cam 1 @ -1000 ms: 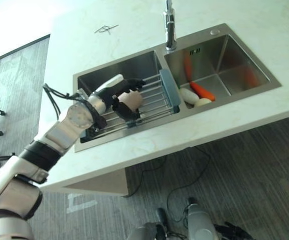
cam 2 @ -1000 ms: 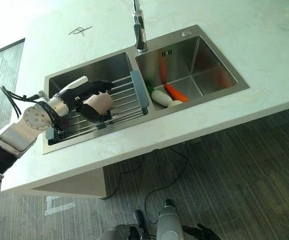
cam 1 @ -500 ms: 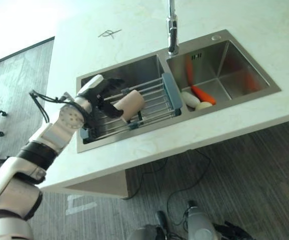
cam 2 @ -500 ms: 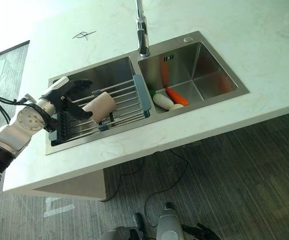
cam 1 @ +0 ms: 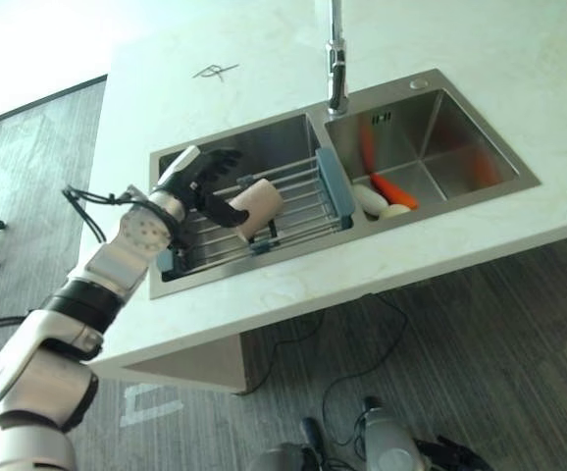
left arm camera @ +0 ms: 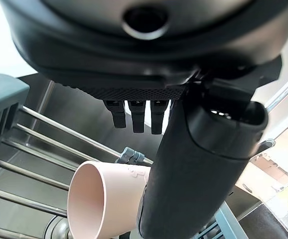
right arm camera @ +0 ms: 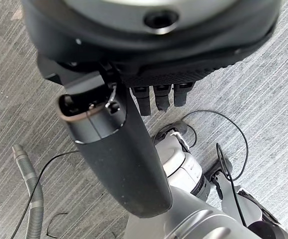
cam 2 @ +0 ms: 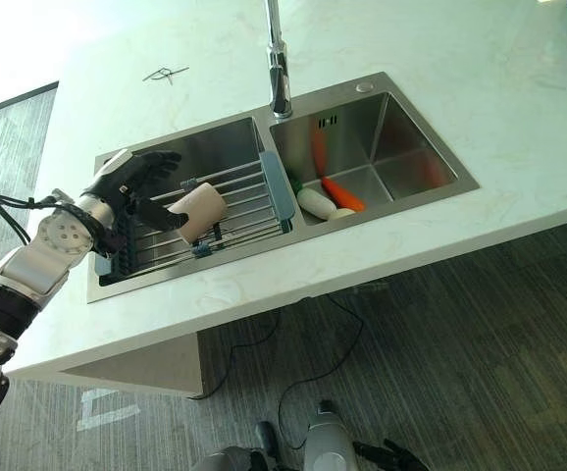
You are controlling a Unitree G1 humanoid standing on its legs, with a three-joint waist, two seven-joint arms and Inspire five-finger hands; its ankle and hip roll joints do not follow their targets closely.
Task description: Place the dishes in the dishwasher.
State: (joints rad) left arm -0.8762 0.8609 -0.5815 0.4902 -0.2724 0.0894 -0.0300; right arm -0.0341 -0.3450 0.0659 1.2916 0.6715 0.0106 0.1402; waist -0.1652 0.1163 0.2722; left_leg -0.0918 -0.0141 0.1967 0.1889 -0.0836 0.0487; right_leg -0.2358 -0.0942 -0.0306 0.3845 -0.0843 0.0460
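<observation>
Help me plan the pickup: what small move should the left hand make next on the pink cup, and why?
Probably shift the open hand to bring its thumb and fingers around the pink cup. The left hand is open beside it, thumb against its side, and the cup lies tipped on the wire rack in the left sink basin, not yet gripped.

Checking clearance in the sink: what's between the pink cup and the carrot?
In the left eye view, between the pink cup and the carrot: the rack's blue-grey end rail, sink divider, and a white vegetable.

White marble-look counter [cam 2: 440, 59], double steel sink [cam 2: 401, 128] set in, faucet [cam 2: 279, 69] behind
</observation>
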